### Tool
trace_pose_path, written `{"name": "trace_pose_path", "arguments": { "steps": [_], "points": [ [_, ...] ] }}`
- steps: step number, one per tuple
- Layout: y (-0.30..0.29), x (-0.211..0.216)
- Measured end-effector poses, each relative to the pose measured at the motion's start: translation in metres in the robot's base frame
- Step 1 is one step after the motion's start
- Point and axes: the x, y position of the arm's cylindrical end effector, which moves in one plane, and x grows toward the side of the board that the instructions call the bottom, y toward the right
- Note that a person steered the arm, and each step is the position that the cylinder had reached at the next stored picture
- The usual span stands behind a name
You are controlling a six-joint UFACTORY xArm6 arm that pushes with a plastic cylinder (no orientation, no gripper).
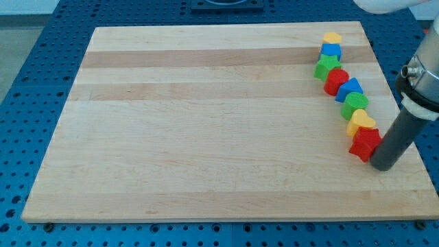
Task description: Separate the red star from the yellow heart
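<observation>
No claw on this rig, so no claw state to tell. My tip (pixel 381 167) sits touching the red star-shaped block (pixel 365 144) at its right, near the wooden tabletop (pixel 206 123) bottom-right. Yellow heart-shaped block (pixel 361 123) touches star from above. Prob. set to shove star away.

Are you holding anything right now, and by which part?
Nothing is held. My tip rests on the board at the red star's right edge, apparently touching it; the yellow heart sits just above.
</observation>
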Motion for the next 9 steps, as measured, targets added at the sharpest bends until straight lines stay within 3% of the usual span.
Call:
{"name": "trace_pose_path", "arguments": {
  "steps": [3, 4, 5, 6, 9],
  "points": [
    [0.011, 0.012],
    [0.060, 0.003],
    [0.074, -0.047],
    [0.057, -0.068],
    [0.000, 0.004]
  ]
}}
